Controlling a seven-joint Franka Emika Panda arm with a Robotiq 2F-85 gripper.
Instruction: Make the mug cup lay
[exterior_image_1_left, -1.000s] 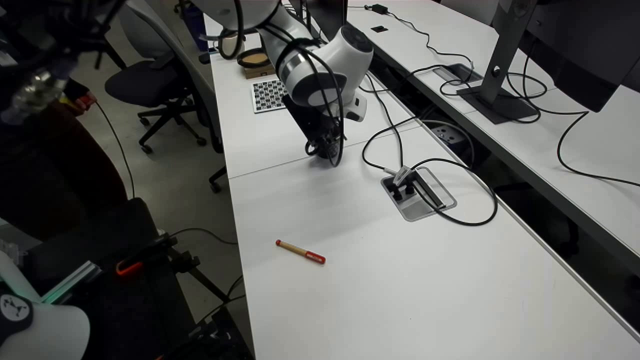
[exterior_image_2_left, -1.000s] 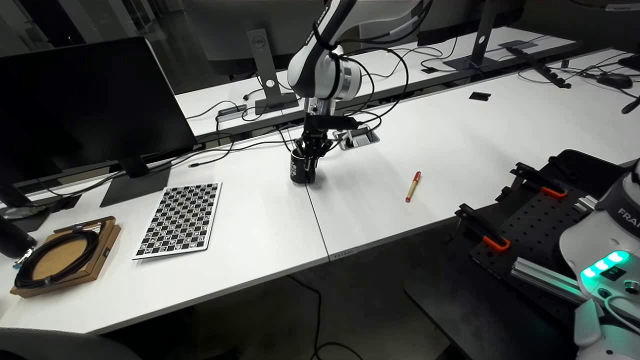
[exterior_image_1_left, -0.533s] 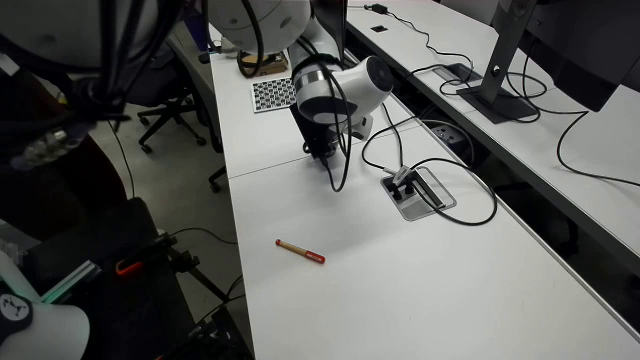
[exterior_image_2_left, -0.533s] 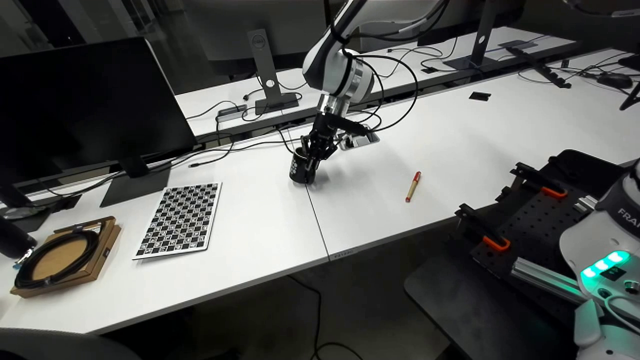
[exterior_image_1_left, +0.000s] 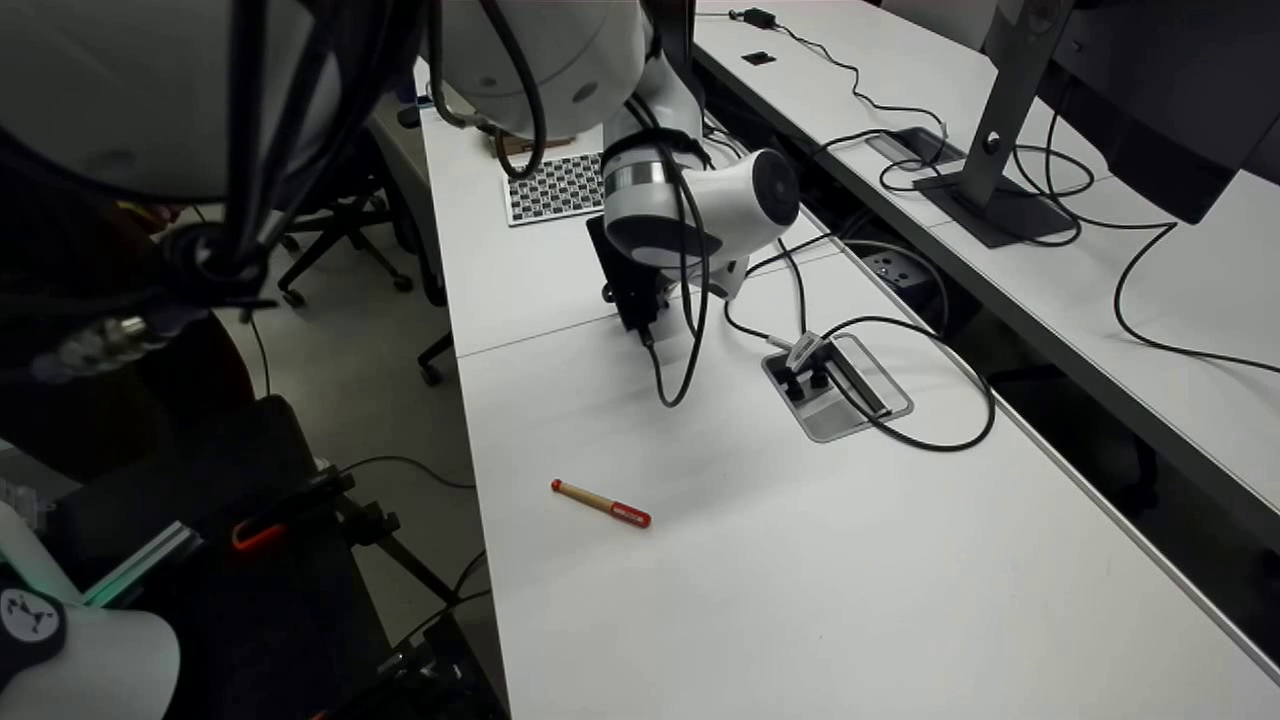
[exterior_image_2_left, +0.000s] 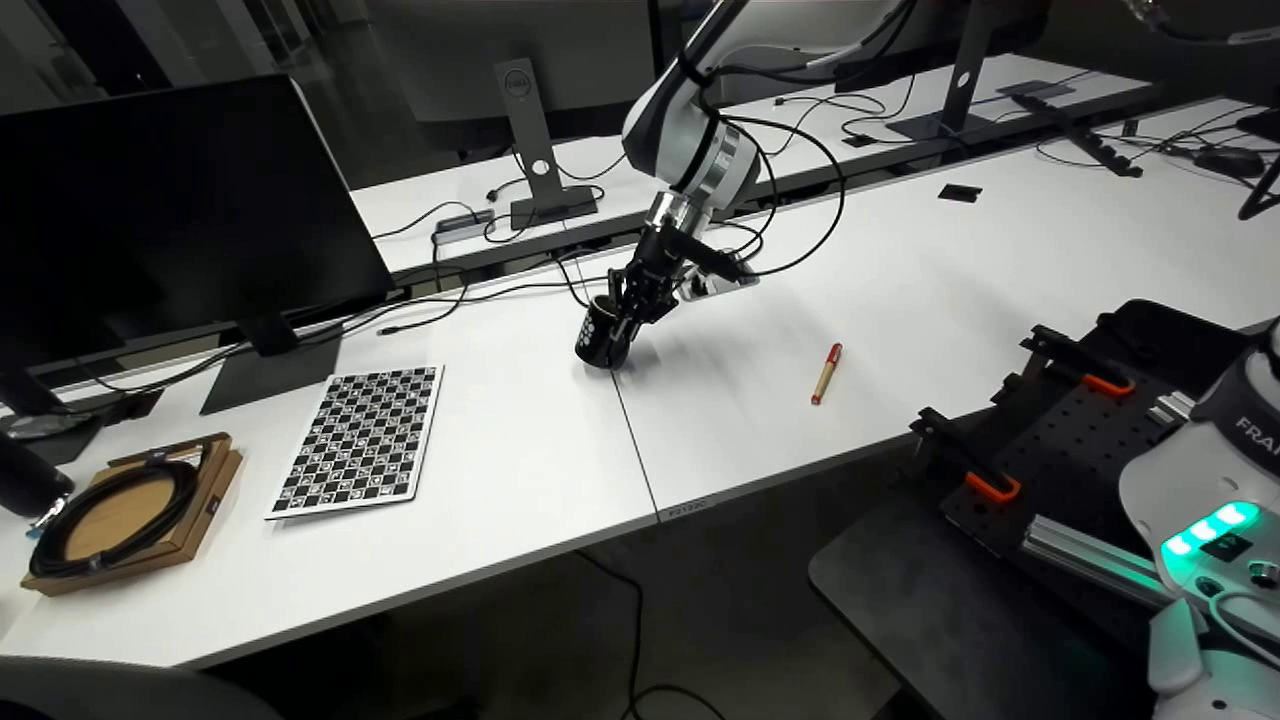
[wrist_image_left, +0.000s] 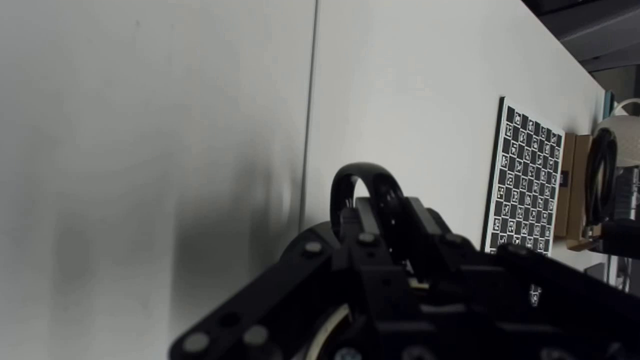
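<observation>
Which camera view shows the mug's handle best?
The wrist view: there the handle is a clear black loop against the pale tabletop, with the pincer shut on it. In both exterior views I cannot tell the handle from the dark pincer, though the tilted mug itself partly shows in an exterior view.

Office, by its white desks (exterior_image_2_left: 520, 430) and monitors (exterior_image_2_left: 180, 220)

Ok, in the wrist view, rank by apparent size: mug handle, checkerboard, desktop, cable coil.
1. Desktop
2. Checkerboard
Mug handle and cable coil: too close to rank; the handle is nearer the camera and partly hidden.
</observation>
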